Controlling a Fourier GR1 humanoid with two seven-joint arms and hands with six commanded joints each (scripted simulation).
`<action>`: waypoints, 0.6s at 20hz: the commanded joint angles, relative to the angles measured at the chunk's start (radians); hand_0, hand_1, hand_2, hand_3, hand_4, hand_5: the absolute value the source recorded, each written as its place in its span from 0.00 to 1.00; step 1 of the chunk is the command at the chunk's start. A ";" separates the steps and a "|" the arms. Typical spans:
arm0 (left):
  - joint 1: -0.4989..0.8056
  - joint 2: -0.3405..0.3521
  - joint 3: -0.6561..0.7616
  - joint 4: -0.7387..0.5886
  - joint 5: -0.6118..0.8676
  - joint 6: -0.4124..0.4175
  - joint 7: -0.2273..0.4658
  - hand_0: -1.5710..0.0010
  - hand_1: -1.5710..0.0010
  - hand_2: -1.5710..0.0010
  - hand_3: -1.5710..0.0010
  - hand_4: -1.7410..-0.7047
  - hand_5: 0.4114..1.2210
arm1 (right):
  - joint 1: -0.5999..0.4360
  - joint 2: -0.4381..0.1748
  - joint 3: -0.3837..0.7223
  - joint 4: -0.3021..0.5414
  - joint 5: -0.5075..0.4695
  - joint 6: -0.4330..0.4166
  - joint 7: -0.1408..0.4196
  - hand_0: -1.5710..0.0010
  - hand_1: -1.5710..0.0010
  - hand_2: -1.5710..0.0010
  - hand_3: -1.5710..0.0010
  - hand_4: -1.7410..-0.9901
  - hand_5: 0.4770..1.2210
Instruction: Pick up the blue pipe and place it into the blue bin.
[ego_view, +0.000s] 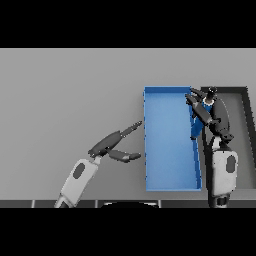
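Blue pipe lifted and at the bin's right wall, not yet dropped in.

By size, the grey table (70, 90) carries everything; on it the blue bin (167, 140) lies open and shows nothing inside. Just right of the bin sits a dark tray (242, 130), only partly in view. The right hand (204, 107) hangs over the bin's far right corner with its fingers curled round the blue pipe (196, 127), which slants down along the bin's right wall, its lower end seemingly over the rim. The left hand (111, 145) waits just left of the bin, fingers spread, holding nothing. In my judgement the pick-up is done; what remains is to shift the pipe left over the bin's floor and release it.
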 joint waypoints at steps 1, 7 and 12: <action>-0.009 -0.003 0.001 0.005 -0.009 0.008 -0.002 1.00 1.00 1.00 1.00 0.79 0.06 | 0.023 -0.008 0.016 0.023 -0.001 -0.036 0.000 0.00 0.00 0.00 0.00 0.32 1.00; -0.002 0.007 -0.001 0.003 -0.020 0.013 -0.018 1.00 1.00 1.00 1.00 0.79 0.08 | 0.164 -0.158 0.208 0.078 -0.160 -0.276 0.000 0.00 0.00 0.00 0.00 0.32 1.00; -0.017 0.004 0.000 -0.001 -0.019 0.015 -0.005 1.00 1.00 1.00 1.00 0.79 0.09 | 0.137 -0.391 0.460 0.127 -0.450 -0.536 -0.001 0.00 0.00 0.00 0.67 0.11 1.00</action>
